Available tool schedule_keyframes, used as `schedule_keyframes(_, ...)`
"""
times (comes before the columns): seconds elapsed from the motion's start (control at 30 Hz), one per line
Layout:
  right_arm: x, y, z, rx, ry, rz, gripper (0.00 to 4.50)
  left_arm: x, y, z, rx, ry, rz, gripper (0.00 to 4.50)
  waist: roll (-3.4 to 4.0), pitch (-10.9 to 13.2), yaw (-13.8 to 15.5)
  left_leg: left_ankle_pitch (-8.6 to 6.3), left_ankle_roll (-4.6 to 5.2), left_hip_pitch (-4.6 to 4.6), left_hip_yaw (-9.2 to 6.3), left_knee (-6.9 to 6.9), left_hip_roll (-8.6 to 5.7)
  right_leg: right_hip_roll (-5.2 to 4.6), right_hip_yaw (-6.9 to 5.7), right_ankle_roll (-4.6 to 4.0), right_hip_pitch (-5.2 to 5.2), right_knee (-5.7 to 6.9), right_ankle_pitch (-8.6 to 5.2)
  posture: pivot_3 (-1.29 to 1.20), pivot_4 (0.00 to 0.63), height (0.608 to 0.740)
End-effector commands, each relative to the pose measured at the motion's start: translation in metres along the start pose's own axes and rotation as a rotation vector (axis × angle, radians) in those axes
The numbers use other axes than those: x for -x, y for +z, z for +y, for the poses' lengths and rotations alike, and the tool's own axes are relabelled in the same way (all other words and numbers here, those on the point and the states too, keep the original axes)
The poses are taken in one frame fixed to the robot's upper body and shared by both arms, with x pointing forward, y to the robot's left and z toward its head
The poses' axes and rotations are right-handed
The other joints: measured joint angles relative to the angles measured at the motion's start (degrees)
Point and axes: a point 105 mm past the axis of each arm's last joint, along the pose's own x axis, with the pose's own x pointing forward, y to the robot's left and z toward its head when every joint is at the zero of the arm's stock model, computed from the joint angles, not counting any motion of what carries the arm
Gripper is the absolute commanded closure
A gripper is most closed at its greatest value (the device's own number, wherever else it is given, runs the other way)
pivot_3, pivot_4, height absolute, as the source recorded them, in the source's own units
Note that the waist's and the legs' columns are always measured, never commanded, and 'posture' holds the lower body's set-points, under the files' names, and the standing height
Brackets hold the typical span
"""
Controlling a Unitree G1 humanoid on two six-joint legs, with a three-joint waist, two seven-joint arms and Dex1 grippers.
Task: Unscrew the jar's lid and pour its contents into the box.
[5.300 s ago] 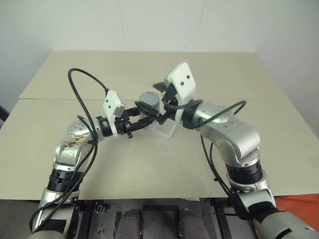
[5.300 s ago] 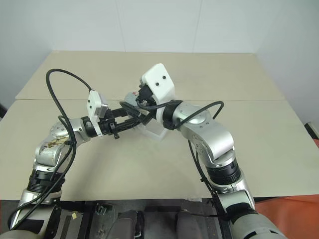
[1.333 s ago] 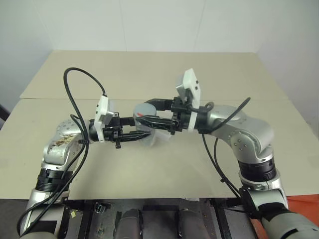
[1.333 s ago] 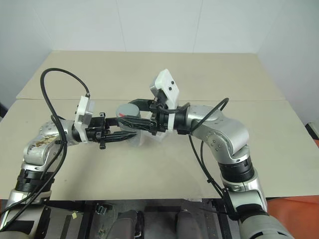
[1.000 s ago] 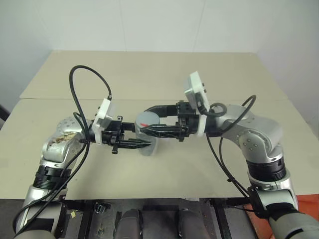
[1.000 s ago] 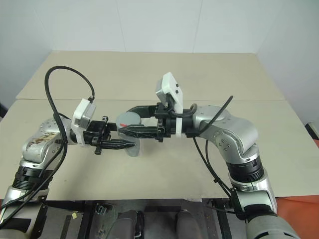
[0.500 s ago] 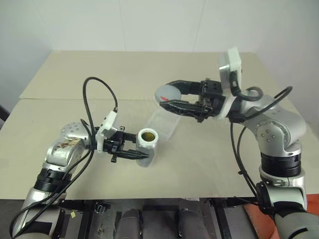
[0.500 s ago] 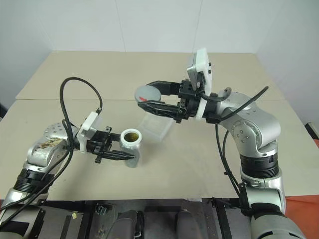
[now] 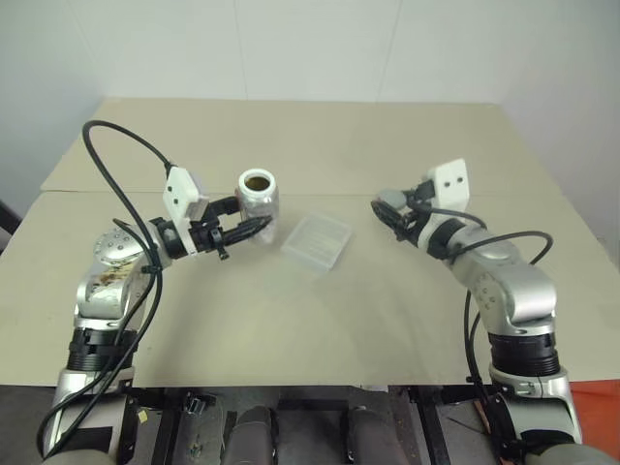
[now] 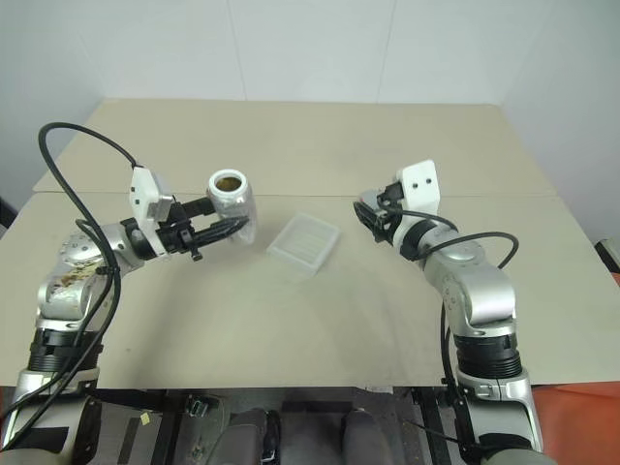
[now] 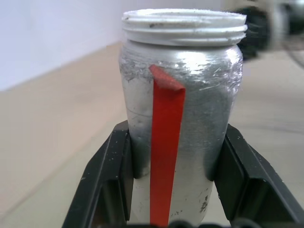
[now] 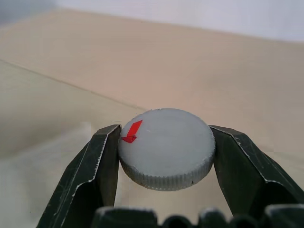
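The table (image 9: pixel 320 320) carried the work. The box (image 9: pixel 317 240) lay flat near its centre, between the two arms and touched by neither.

The left gripper (image 9: pixel 254 228) was clamped on the jar (image 9: pixel 259 195), its two black fingers (image 11: pixel 107 171) pressed against opposite sides of the silvery body below the threaded neck. The jar stood upright and open-mouthed, lifted off the table, just to the left of the box. Its brown inside was visible from above; the contents could not be made out as a separate piece.

The right gripper (image 9: pixel 386 206) was closed on the lid (image 12: pixel 166 147), gripping its ribbed edge from both sides, red mark up. It was held off to the right, well apart from jar and box.

Judged from this layout, the unscrewing was complete and pouring was the step in hand.

Recommended procedure:
- Carry the jar mouth over the middle of the box before any tilt begins.
- Tilt slowly, with the mouth low over the box, so the small piece cannot bounce out of the shallow tray.
- Maintain firm grip pressure; the smooth cylinder could slip between the fingers when inverted.
- Keep the lid-holding arm clear of the pour path.
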Motion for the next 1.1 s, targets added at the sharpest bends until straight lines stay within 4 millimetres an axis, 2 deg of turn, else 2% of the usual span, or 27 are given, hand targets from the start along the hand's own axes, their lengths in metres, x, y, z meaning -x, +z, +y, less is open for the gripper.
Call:
schedule_keyframes(0.03, -0.007, -0.024, -0.015, 0.003, -0.139, 0.072, 1.72, -0.004, 0.012, 0.016, -0.063, 0.132, -0.030, 2.54, 0.00, 0.0, -0.1, 0.00, 0.00, 0.01, 0.02, 0.00, 0.00, 0.00, 0.01, 0.00, 0.00, 0.00, 0.00, 0.00, 0.150, 0.740)
schedule_keyframes(0.2, -0.018, -0.045, -0.024, -0.038, -0.221, 0.112, 1.72, -0.005, 0.009, 0.017, -0.074, 0.155, -0.010, 2.54, 0.00, 0.0, -0.5, 0.01, -0.01, 0.01, 0.02, -0.07, 0.01, 0.03, 0.07, 0.00, -0.07, 0.07, 0.00, 0.00, 0.150, 0.740)
schedule_keyframes(0.33, -0.021, -0.055, -0.019, -0.057, -0.221, 0.141, 1.72, -0.002, 0.009, 0.018, -0.074, 0.160, -0.009, 2.54, 0.00, 0.0, -0.4, 0.01, -0.02, 0.01, 0.02, -0.07, 0.01, 0.01, 0.07, 0.00, -0.04, 0.08, 0.00, 0.00, 0.150, 0.740)
schedule_keyframes(0.5, -0.015, -0.056, -0.013, -0.047, -0.165, 0.159, 0.10, 0.000, 0.009, 0.019, -0.081, 0.172, -0.003, 2.54, 0.00, 0.0, -0.4, 0.01, -0.02, 0.02, 0.02, -0.07, 0.01, 0.02, 0.04, 0.00, -0.04, 0.07, 0.00, 0.00, 0.150, 0.740)
schedule_keyframes(0.6, -0.006, -0.051, -0.014, -0.007, -0.113, 0.178, 0.02, -0.002, 0.008, 0.023, -0.126, 0.193, 0.018, 2.54, 0.00, 0.0, -0.3, 0.01, -0.02, 0.00, 0.00, -0.07, 0.01, 0.00, 0.05, 0.00, -0.03, 0.09, 0.00, 0.00, 0.150, 0.740)
schedule_keyframes(0.73, 0.014, -0.019, -0.014, 0.087, 0.019, 0.141, 0.02, -0.008, 0.002, 0.033, -0.308, 0.222, 0.104, 2.54, 0.00, 0.0, 0.2, 0.01, -0.02, 0.01, 0.04, -0.06, -0.02, 0.00, 0.02, 0.00, -0.01, -0.01, 0.00, 0.00, 0.150, 0.740)
schedule_keyframes(0.87, 0.038, 0.022, -0.003, 0.110, 0.249, 0.064, 0.02, -0.023, 0.009, 0.039, -0.436, 0.223, 0.087, 2.54, 0.00, 0.0, 0.2, 0.01, -0.01, 0.01, 0.06, -0.04, -0.03, 0.01, -0.01, 0.00, 0.02, -0.10, 0.00, 0.00, 0.150, 0.740)
schedule_keyframes(1.0, 0.060, 0.054, 0.013, 0.028, 0.516, 0.029, 0.02, -0.045, 0.015, 0.036, -0.803, 0.140, 0.121, 2.54, 0.00, 0.0, 0.4, 0.00, 0.00, 0.01, 0.05, -0.06, -0.03, 0.03, -0.04, 0.00, 0.10, -0.25, 0.01, 0.00, 0.150, 0.740)
schedule_keyframes(1.1, 0.073, 0.061, 0.027, 0.006, 0.692, 0.093, 0.02, -0.064, 0.022, 0.027, -1.184, 0.014, 0.124, 2.54, -0.01, 0.0, 0.7, -0.01, 0.01, 0.00, 0.08, -0.07, -0.04, 0.02, -0.03, -0.01, 0.10, -0.31, 0.03, 0.00, 0.150, 0.740)
